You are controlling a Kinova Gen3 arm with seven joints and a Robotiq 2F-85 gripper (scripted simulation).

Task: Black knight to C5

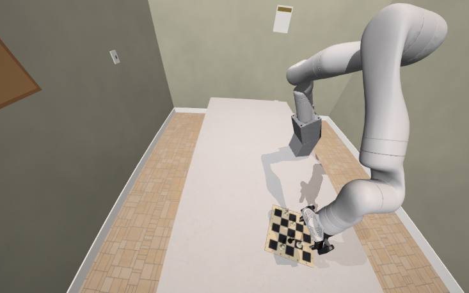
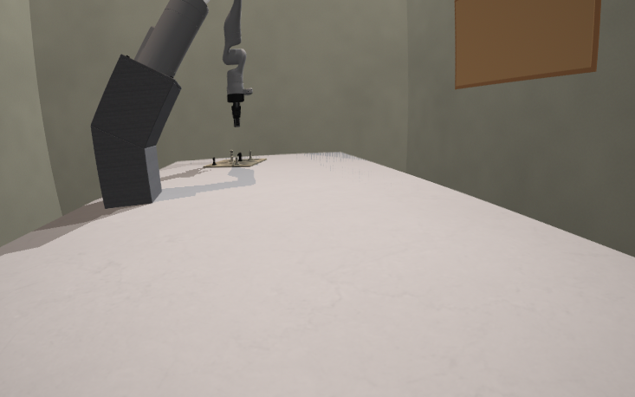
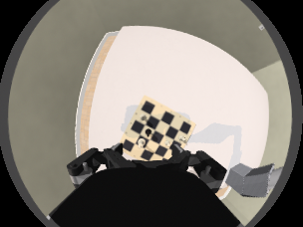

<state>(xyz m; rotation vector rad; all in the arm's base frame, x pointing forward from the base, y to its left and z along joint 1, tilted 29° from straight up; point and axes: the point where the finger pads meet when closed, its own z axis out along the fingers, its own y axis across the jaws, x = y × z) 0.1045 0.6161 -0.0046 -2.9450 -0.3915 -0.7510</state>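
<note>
The gripper (image 2: 236,121), its fingers spread wide and holding nothing, hangs pointing straight down, well above the chessboard (image 1: 272,244). In the top view it sits over the board's right edge. On the board the black knight (image 1: 291,240) stands upright, its long axis vertical, among a few pale and dark pieces; which way its head faces is too small to tell, and its square cannot be read. The board lies flat and slightly skewed near the far end of a long pale table (image 2: 339,276). The arm's dark grey pedestal (image 2: 126,182) stands on the same table. Parquet floor (image 1: 134,218) and olive-grey walls surround it, with a brown board (image 2: 526,42) on one wall.
</note>
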